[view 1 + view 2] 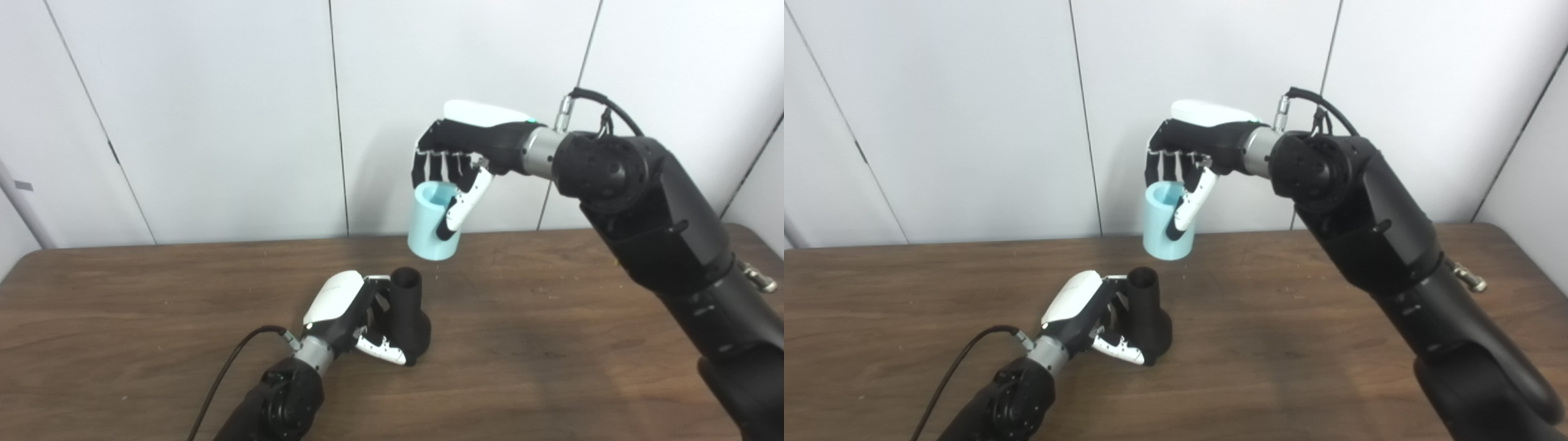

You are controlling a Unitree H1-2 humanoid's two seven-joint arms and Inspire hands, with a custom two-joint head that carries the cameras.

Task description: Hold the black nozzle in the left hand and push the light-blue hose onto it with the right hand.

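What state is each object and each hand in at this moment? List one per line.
black nozzle: upright on the table, gripped, neck uncovered.
light-blue hose: lifted above the nozzle, not yet fitted.
left hand: shut on the nozzle.
right hand: shut on the hose.

No readable text, labels, brands, nos. or signs showing anywhere in either view.
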